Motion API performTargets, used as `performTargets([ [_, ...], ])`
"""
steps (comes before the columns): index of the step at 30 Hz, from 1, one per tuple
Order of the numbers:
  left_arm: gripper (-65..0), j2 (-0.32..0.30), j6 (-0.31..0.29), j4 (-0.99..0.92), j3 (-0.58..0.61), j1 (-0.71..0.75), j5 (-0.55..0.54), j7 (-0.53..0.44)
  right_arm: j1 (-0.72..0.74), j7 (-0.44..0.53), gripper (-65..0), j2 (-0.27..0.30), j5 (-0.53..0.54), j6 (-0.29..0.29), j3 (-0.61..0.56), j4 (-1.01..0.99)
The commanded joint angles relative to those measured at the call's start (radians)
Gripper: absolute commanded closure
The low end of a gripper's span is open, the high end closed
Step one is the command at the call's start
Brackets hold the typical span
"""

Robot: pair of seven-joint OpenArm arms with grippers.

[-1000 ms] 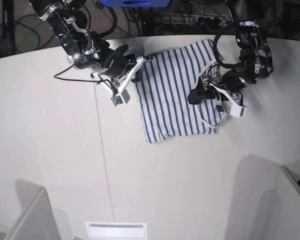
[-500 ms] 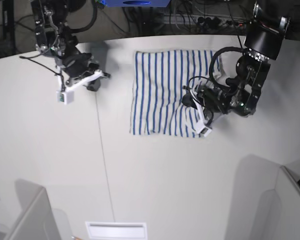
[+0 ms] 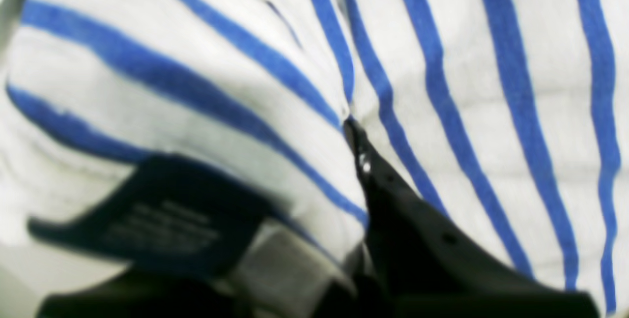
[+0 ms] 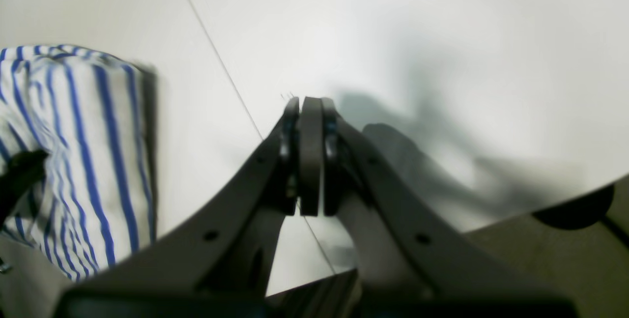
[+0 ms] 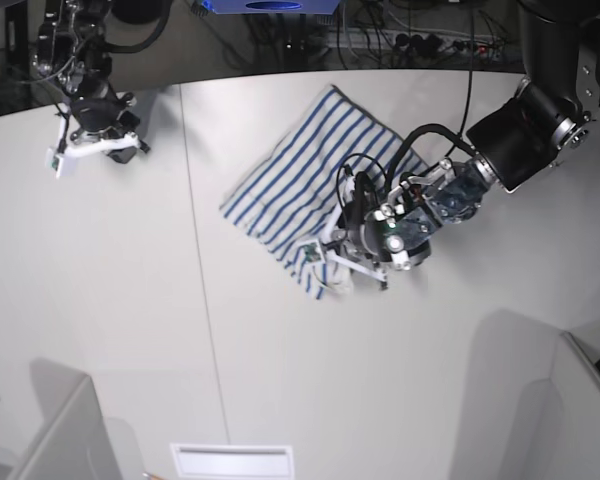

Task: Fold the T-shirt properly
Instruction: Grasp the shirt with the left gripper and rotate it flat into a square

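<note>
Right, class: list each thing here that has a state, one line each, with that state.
T-shirt: folded into a compact panel, lying askew on the table, near corner bunched.
Left claw: shut on the T-shirt's near corner.
Right claw: shut, holding nothing, clear of the T-shirt.

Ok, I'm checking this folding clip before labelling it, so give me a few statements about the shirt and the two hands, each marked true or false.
1. The left hand is closed on the T-shirt. True.
2. The right hand holds a sleeve of the T-shirt. False: it is shut on nothing, over the bare table, apart from the cloth.
3. The T-shirt has red stripes. False: the stripes are blue on white.
4. A dark tag shows on the cloth in the left wrist view. True.
5. The T-shirt hangs off the table edge. False: it lies wholly on the table.
</note>
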Motion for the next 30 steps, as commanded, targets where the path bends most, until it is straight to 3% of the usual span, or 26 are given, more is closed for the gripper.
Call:
performTargets([
  [1,0.0,0.026,-0.033,0.015,0.001,-0.019,0.046,-0.008,-0.008,0.019,0.0,0.005,-0.005,0.006,0.022,0.015],
  [5,0.0,0.1,-0.201,0.011,0.0,-0.014,0.327,-0.057,-0.018,0.02,0.0,-0.03,-0.005,0.006,0.042,0.015],
  [8,0.0,0.125,-0.3,0.009,0.001,-0.014,0.454,-0.117,-0.031,0.02,0.0,-0.052,-0.005,0.006,0.048,0.015],
  [15,0.0,0.217,-0.3,-0.239,0.0,-0.073,0.523,-0.234,-0.036,0.02,0.0,-0.081,-0.005,0.006,0.053,0.015],
  [20,0.0,0.237,-0.3,-0.351,0.006,-0.102,0.523,-0.37,-0.038,0.02,0.0,-0.081,-0.005,0.006,0.051,0.015],
  [30,0.0,0.28,-0.3,-0.387,0.007,-0.142,0.525,-0.39,-0.015,0.02,0.0,-0.081,-0.006,0.006,0.047,0.013],
])
